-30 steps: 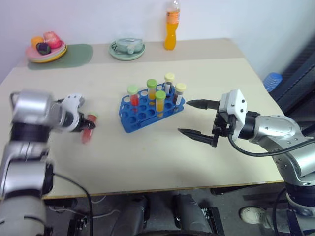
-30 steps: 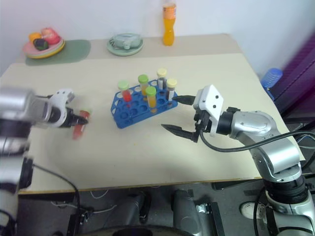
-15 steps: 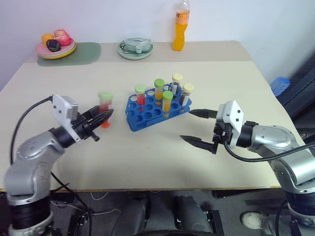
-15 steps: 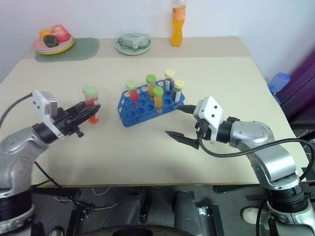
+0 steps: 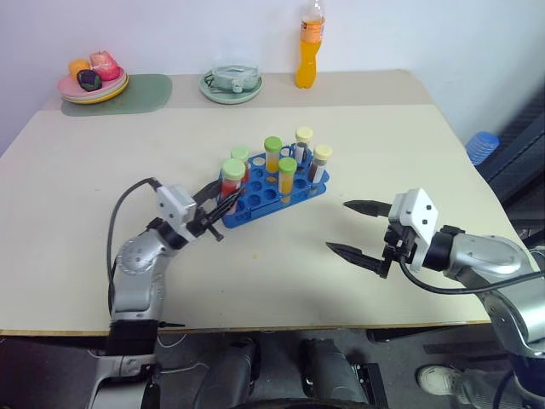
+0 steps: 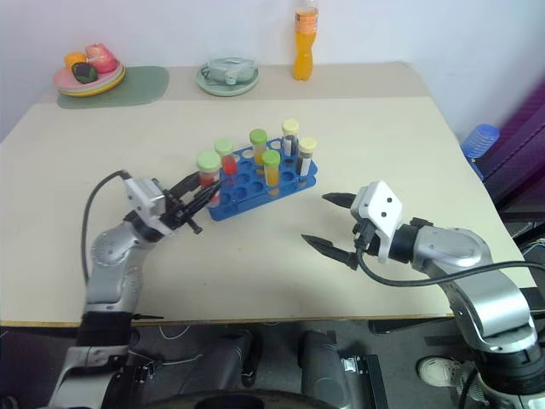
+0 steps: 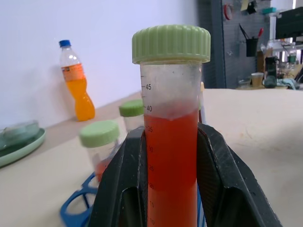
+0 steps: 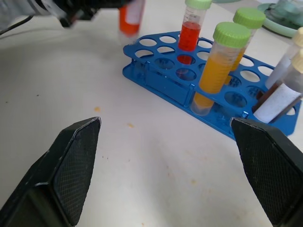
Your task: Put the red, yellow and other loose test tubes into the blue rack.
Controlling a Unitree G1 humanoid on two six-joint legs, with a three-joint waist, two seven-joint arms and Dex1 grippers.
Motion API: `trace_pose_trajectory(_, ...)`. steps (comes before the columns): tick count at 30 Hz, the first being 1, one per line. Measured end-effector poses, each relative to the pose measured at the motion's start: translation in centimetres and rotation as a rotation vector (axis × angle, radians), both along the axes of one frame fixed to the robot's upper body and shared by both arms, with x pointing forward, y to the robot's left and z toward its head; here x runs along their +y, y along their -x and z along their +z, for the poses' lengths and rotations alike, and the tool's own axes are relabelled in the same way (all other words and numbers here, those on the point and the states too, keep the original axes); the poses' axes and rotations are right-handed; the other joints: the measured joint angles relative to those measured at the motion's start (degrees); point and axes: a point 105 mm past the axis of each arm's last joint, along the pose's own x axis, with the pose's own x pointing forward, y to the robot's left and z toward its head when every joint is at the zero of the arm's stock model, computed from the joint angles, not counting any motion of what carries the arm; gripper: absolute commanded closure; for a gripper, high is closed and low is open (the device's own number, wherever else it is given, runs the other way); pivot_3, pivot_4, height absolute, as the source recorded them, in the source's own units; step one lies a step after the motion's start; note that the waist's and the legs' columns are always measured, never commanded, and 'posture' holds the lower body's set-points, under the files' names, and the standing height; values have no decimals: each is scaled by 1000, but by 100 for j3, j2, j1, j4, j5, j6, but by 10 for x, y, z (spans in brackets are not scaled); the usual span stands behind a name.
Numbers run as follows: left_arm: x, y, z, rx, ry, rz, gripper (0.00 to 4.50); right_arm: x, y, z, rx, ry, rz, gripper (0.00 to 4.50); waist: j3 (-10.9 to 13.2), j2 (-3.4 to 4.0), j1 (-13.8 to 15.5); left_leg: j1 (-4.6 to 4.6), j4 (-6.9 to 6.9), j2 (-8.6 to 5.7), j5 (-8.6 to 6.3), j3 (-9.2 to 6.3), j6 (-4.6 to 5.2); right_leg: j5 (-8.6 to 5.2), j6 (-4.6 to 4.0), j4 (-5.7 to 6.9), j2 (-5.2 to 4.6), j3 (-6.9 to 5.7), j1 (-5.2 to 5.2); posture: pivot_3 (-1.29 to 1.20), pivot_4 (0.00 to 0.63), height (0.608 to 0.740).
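My left gripper (image 5: 220, 200) is shut on a clear tube of red liquid (image 5: 231, 179) with a light green cap. It holds the tube roughly upright at the near left end of the blue rack (image 5: 274, 196). In the left wrist view the red tube (image 7: 170, 156) sits clamped between the two black fingers (image 7: 120, 189). Several capped tubes stand in the rack, with red, yellow-orange and brown contents. My right gripper (image 5: 352, 228) hovers open and empty over the table, to the right of the rack. Its wrist view looks across at the rack (image 8: 189, 82) and the held tube (image 8: 131, 16).
At the table's far edge stand a tall orange drink bottle (image 5: 310, 47), a round pale green dish (image 5: 231, 83) and a plate of fruit (image 5: 92, 78) on a green mat (image 5: 136, 89). A blue object (image 5: 481, 145) lies off the table's right side.
My left arm has swung right, carrying the red tube from the table's left side to the rack's left end and turning it upright. The right gripper has drawn slightly down and away from the rack.
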Motion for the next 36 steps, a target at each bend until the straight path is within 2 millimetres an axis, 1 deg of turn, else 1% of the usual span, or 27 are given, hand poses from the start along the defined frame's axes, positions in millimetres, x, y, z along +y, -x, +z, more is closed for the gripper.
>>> trace_pose_trajectory(3,-9,-9,-7,-18,-20,14,3735,-2,1,3,-11,2,-18,0,0,0,0,0,0,0,0,0,0,1,1,0,1,0,0,0,150,740)
trace_pose_trajectory(5,-17,-12,-8,-25,-3,17,3735,-4,2,4,-1,-11,-39,0,0,0,4,-1,2,0,0,0,0,1,3,0,1,0,0,0,150,740)
trace_pose_trajectory(8,-22,-13,-7,-34,18,20,3735,-4,4,8,2,-26,-47,0,0,0,25,-1,4,0,0,0,1,3,6,0,1,0,2,0,150,740)
trace_pose_trajectory(11,-33,-12,-11,-32,28,-7,3735,-3,6,10,7,-31,-53,0,0,0,20,-1,5,-1,-1,0,3,4,6,-1,1,0,3,0,150,740)
trace_pose_trajectory(14,-38,-13,-11,-31,31,-23,3735,-6,6,11,14,-24,-73,0,-1,1,11,0,5,0,-1,0,3,4,6,1,2,0,3,0,150,740)
trace_pose_trajectory(17,-43,-16,-11,-28,42,-30,3735,-5,7,13,21,-26,-71,0,-1,1,6,0,5,0,-1,0,3,4,7,1,2,0,3,0,150,740)
trace_pose_trajectory(24,-45,-18,-11,-19,54,-11,3735,-8,9,17,17,-23,-83,0,-2,1,4,0,6,0,0,-1,3,4,8,2,3,0,3,0,150,740)
trace_pose_trajectory(36,-39,-20,-11,-21,47,22,3735,-6,8,20,14,-34,-94,0,-2,2,-2,1,6,0,0,0,3,4,8,3,3,0,3,0,150,740)
